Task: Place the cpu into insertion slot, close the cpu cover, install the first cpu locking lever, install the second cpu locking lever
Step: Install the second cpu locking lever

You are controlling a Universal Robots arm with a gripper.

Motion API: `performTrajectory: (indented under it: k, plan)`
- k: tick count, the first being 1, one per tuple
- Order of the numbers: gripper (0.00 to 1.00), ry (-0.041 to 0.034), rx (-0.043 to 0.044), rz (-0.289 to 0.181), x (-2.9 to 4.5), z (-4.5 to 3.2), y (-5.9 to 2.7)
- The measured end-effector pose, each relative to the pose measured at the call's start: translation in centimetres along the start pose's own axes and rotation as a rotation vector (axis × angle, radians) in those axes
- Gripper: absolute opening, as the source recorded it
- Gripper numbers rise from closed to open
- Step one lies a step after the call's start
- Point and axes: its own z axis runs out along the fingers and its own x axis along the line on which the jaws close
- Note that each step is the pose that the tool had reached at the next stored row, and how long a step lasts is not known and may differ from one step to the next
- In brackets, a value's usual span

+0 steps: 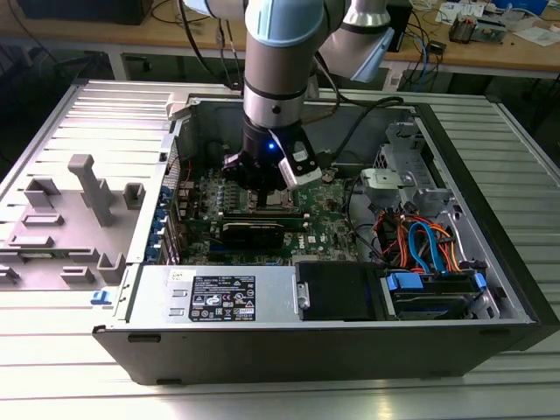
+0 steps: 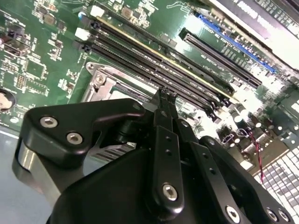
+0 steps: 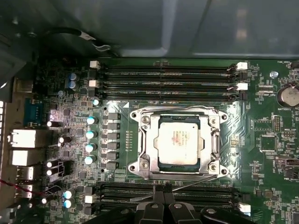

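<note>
A: What sits closest to the lens?
B: The gripper point(image 3: 163, 201), fingertips pressed together, holding nothing.
A: And the cpu point(image 3: 179, 141)?
B: Seated in the insertion slot point(image 3: 140, 140), cpu cover point(image 3: 175, 113) down around it, just beyond the fingertips, across the memory slots point(image 3: 168, 193).

Silver-grey cpu point(image 3: 179, 141) flat in the insertion slot point(image 3: 148, 142), framed by the lowered silver cpu cover point(image 3: 212, 122)

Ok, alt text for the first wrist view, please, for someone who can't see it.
The cpu sits in the insertion slot at the middle of a green motherboard, with the silver cpu cover closed around it. Long black memory slots run on two opposite sides of the socket, and the black gripper is beside it.
</note>
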Motion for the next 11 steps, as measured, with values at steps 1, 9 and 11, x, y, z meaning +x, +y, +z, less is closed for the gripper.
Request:
performTrajectory:
  k: [1, 9, 11]
  plan:
    - [0.11, 0.007, -0.0003, 0.0, 0.0, -0.04, 0.0]
    - [0.11, 0.0228, -0.0208, -0.034, 0.0, 0.07, -0.27]
    - [0.11, 0.0237, -0.0352, -0.041, 0.01, 0.16, -0.41]
